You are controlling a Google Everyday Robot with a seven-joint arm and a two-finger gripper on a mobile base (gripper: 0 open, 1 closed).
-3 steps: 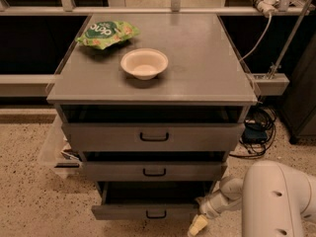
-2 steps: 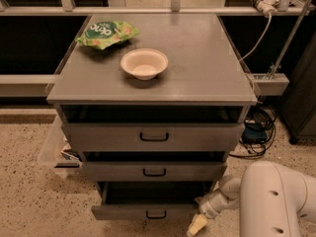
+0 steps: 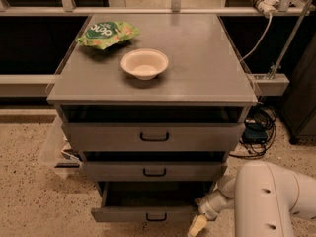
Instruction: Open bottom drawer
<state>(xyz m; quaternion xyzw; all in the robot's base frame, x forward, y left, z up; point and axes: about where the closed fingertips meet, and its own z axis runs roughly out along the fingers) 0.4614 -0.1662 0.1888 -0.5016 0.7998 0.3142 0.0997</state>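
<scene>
The grey cabinet has three drawers. The bottom drawer (image 3: 148, 214) has the slimmest front and a small black bar handle (image 3: 156, 217); it stands pulled out, with a dark gap behind its front. My gripper (image 3: 197, 225) is low at the drawer's right front corner, beside the front panel, at the end of my white arm (image 3: 269, 201). It holds nothing that I can see. The middle drawer (image 3: 154, 171) and the top drawer (image 3: 153, 137) stand out a little from the cabinet too.
On the cabinet top (image 3: 207, 58) lie a white bowl (image 3: 144, 63) and a green snack bag (image 3: 106, 33). Cables (image 3: 256, 127) lie on the speckled floor at the right. A clear bin (image 3: 57, 149) stands at the cabinet's left.
</scene>
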